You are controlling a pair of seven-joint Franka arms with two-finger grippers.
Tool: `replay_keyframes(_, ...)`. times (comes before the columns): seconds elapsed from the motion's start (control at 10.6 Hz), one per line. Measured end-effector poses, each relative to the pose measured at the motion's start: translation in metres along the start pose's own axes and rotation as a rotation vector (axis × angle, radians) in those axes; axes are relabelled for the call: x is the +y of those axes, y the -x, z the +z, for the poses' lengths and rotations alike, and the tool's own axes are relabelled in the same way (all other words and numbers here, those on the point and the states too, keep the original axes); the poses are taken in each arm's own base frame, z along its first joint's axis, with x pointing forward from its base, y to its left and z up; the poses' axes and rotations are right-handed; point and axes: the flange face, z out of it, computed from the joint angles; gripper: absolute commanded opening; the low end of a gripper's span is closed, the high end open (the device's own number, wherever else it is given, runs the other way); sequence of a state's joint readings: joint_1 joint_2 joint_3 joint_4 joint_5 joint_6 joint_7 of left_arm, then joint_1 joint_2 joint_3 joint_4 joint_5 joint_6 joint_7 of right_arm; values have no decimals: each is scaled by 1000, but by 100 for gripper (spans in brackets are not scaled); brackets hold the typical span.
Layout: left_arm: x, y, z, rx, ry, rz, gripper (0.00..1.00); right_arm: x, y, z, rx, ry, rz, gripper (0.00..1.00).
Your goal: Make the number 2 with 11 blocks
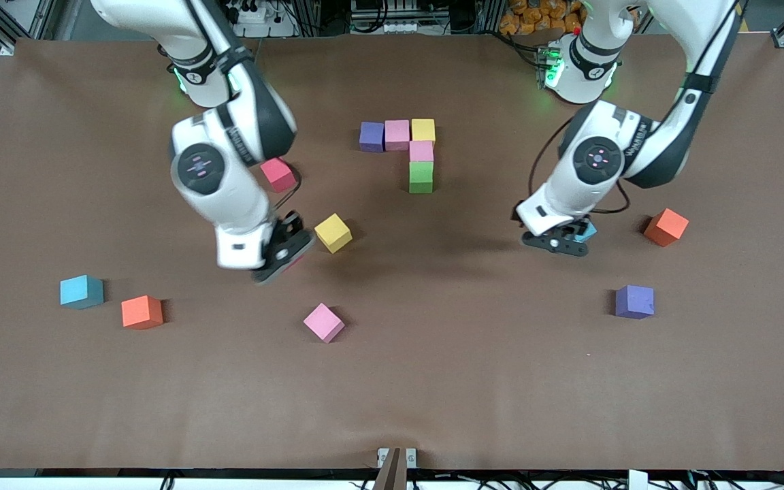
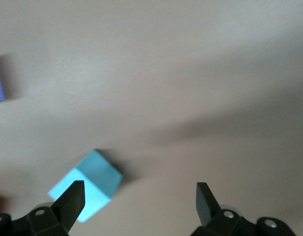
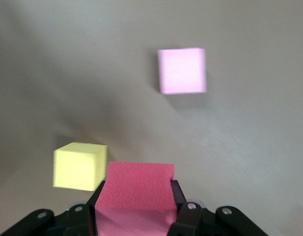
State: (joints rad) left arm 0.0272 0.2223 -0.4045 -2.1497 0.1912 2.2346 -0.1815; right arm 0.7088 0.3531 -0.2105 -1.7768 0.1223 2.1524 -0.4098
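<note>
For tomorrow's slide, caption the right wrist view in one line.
Right gripper shut on a red block, above the table near a yellow block and a pink block.

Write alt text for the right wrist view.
The right end effector is shut on a red block above the brown table. A yellow block and a pink block lie loose on the table.

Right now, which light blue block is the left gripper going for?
The light blue block under the open left gripper, partly hidden beneath it, beside the orange block. The other light blue block sits beside another orange block on the right arm's side of the table.
</note>
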Motion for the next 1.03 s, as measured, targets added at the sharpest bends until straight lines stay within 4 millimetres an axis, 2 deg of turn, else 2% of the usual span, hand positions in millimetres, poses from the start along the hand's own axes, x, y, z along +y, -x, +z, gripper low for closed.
replay_keyframes(0.28, -26, 14, 14, -32, -33, 139, 100, -73, -17, 8, -19, -1, -225, 48)
replay_keyframes(0.47, -56, 21, 24, -37, -34, 259, 100, -115, -18, 21, -43, -15, -333, 48)
replay_keyframes(0.66, -87, 32, 42, -13, -17, 353, 100, -168, -19, 33, -66, -23, -422, 48)
replay_keyframes(0.85, -90, 39, 53, -11, -27, 449, 100, -210, -20, 56, -91, -14, -497, 48)
replay_keyframes(1.03, -82, 43, 60, 13, -35, 542, 100, -232, -20, 83, -106, -1, -543, 48)
